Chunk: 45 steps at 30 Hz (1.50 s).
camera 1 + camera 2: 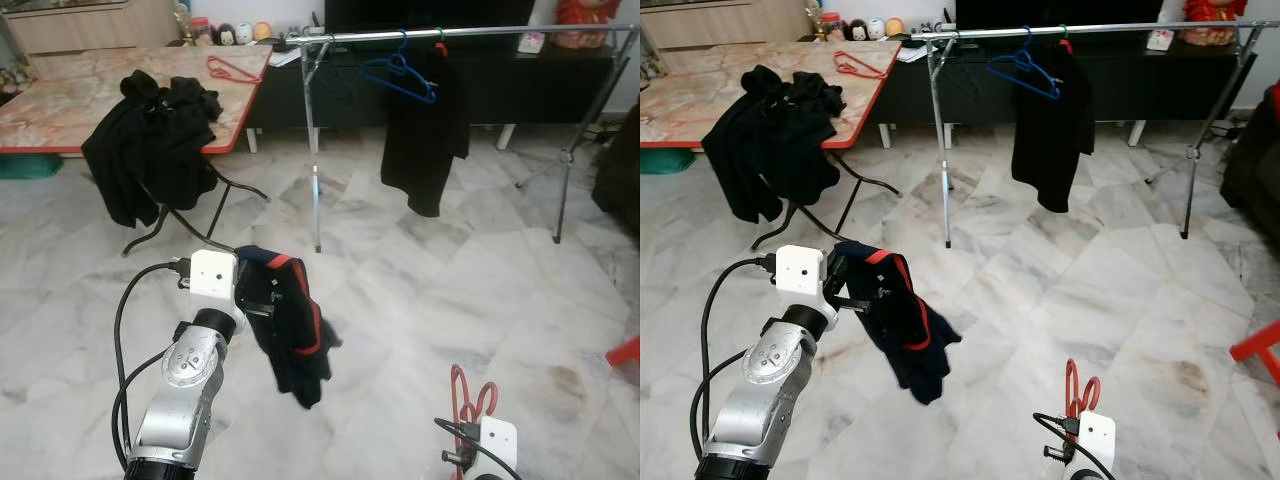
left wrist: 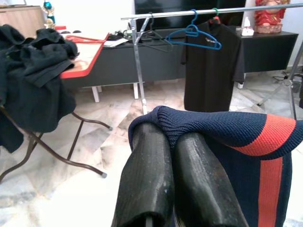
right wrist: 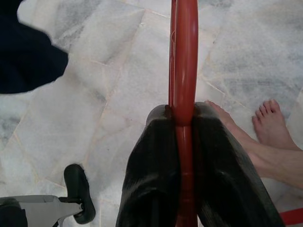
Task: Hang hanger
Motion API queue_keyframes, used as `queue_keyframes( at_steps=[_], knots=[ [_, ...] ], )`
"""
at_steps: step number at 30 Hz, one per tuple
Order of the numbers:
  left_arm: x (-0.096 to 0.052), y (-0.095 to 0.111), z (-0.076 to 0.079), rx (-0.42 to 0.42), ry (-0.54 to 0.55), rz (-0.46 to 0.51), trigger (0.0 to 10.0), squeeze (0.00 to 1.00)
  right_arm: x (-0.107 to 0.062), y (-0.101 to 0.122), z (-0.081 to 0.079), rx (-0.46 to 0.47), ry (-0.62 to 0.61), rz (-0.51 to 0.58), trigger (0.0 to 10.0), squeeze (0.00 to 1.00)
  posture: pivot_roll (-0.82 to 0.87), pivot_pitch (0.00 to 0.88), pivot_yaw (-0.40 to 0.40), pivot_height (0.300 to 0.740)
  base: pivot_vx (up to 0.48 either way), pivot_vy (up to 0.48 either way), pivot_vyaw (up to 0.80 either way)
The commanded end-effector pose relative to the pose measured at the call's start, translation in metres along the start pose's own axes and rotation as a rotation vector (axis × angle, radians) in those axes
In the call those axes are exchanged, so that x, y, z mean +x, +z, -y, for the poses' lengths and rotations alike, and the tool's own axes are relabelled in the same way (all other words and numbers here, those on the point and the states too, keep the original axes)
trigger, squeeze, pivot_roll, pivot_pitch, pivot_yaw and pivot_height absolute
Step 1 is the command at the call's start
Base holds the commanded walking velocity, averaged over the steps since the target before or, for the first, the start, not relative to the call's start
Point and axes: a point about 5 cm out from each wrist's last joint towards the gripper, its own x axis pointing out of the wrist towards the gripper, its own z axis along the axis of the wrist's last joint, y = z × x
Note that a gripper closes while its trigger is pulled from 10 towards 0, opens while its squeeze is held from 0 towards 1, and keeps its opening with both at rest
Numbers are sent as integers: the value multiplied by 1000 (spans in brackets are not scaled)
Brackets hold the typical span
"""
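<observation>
Fingers of the left gripper (image 2: 173,142) are clamping a navy red-striped garment (image 1: 290,325), the right gripper (image 3: 182,111) pinching a red hanger (image 3: 183,52); no writing is legible.

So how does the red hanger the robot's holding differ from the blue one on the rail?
The red plastic hanger is clamped in the right pincer, low over the marble floor and pointing up. The blue plastic hanger hangs by its hook from the silver metal rail, free of any pincer. The red one is well short of the rail, while the blue one sits beside a hung black shirt. Both are bare, carrying no garment.
</observation>
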Motion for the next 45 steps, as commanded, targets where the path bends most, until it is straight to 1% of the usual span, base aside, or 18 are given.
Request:
queue_keyframes(
  at_steps=[1, 13, 45],
  knots=[
    [3, 13, 0, 13, -13, 46, 10000, 0, -1, -6, -3, 6, 10, -24, 10000, 0, -21, 0, 35, 716, 0, 371, 0],
    [4, 14, 0, 19, -14, 43, 10000, 0, -1, -5, -5, 3, 19, -24, 10000, 0, -17, 0, 32, 716, 0, 375, 0],
    [4, 16, -5, 30, 14, 31, 10000, 0, 2, 5, -13, -1, 43, 8, 10000, 0, 10, 0, 20, 716, 0, 374, 0]
  ],
)
